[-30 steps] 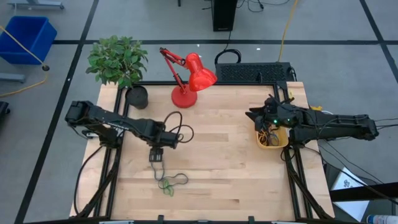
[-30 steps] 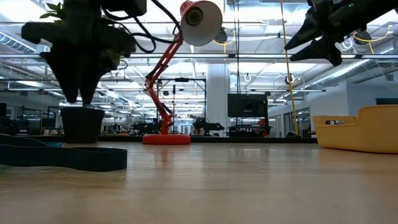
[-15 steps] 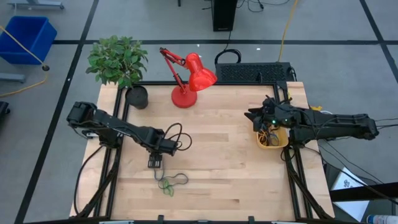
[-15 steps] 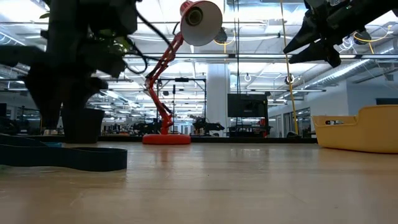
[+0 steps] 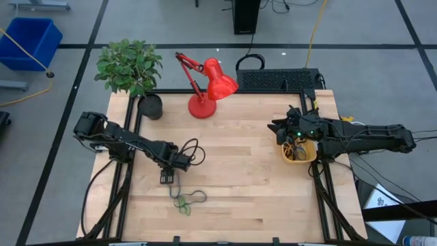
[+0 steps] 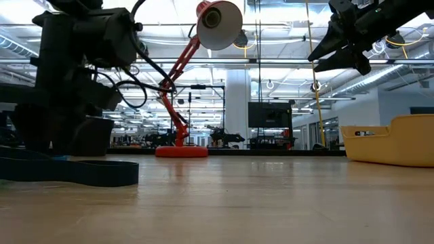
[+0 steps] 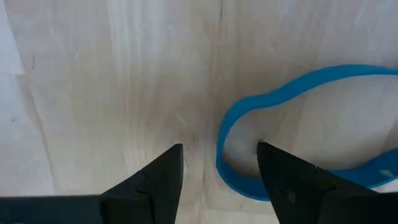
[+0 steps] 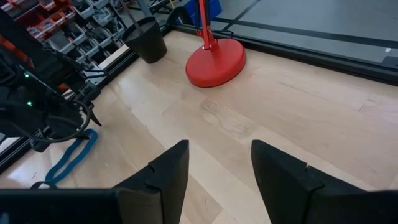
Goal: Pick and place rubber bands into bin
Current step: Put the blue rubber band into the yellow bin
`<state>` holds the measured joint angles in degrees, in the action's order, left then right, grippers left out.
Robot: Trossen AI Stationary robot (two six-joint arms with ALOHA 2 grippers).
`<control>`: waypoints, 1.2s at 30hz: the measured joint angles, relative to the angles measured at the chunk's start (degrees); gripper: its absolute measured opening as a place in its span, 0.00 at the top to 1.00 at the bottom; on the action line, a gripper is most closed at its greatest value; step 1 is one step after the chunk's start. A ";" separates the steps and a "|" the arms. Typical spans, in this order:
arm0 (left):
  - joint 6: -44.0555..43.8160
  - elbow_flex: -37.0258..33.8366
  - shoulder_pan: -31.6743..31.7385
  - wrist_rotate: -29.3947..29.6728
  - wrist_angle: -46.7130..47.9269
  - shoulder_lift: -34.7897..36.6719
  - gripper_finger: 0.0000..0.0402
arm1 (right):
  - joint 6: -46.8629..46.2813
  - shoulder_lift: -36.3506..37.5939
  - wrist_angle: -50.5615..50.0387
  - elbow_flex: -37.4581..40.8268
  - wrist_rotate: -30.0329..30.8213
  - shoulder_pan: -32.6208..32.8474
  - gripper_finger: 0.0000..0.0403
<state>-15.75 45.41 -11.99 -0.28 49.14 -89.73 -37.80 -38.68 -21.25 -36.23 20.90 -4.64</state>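
Observation:
A blue rubber band (image 7: 292, 87) lies flat on the wooden table; the low view shows it as a low strip (image 6: 74, 173). My left gripper (image 7: 219, 146) points down, open, low over the band's curved end (image 7: 222, 158): one finger stands outside the loop, the other over its inside. More rubber bands, green and dark (image 5: 186, 201), lie just nearer the front edge. The yellow-orange bin (image 5: 301, 153) sits at the table's right edge with several bands inside. My right gripper (image 8: 217, 168) hangs open in the air by the bin (image 6: 397, 139), facing across the table.
A red desk lamp (image 5: 205, 85) and a black plant pot (image 5: 150, 106) stand along the far edge, with a dark keyboard (image 5: 280, 80) at the far right. Bare wood (image 5: 239, 157) stretches between the two arms. A blue crate (image 5: 31, 39) sits on the floor.
My left gripper has gone down toward the table and the blue band, drifting a little toward the near edge, and has stayed open. The bands have not moved.

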 joint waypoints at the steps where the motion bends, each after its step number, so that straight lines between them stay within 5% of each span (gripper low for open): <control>1: 0.01 -0.01 0.00 -0.05 -0.01 0.00 0.48 | 0.00 -0.01 0.00 0.00 0.00 0.00 0.58; 16: 0.43 -0.04 0.01 0.14 -8.30 0.02 0.97 | 0.98 -0.04 -0.01 0.00 0.00 0.00 0.59; 31: -1.07 0.29 0.19 -2.15 -8.65 0.70 0.99 | 0.98 -0.04 0.45 0.00 -0.29 0.02 0.59; 36: -0.29 4.06 0.95 -2.68 -8.70 0.66 0.98 | 2.37 -0.04 5.61 0.00 -5.64 0.04 0.59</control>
<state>-16.04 49.47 -11.04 -2.96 40.43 -89.08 -35.44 -38.72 -15.64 -36.23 15.26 -4.60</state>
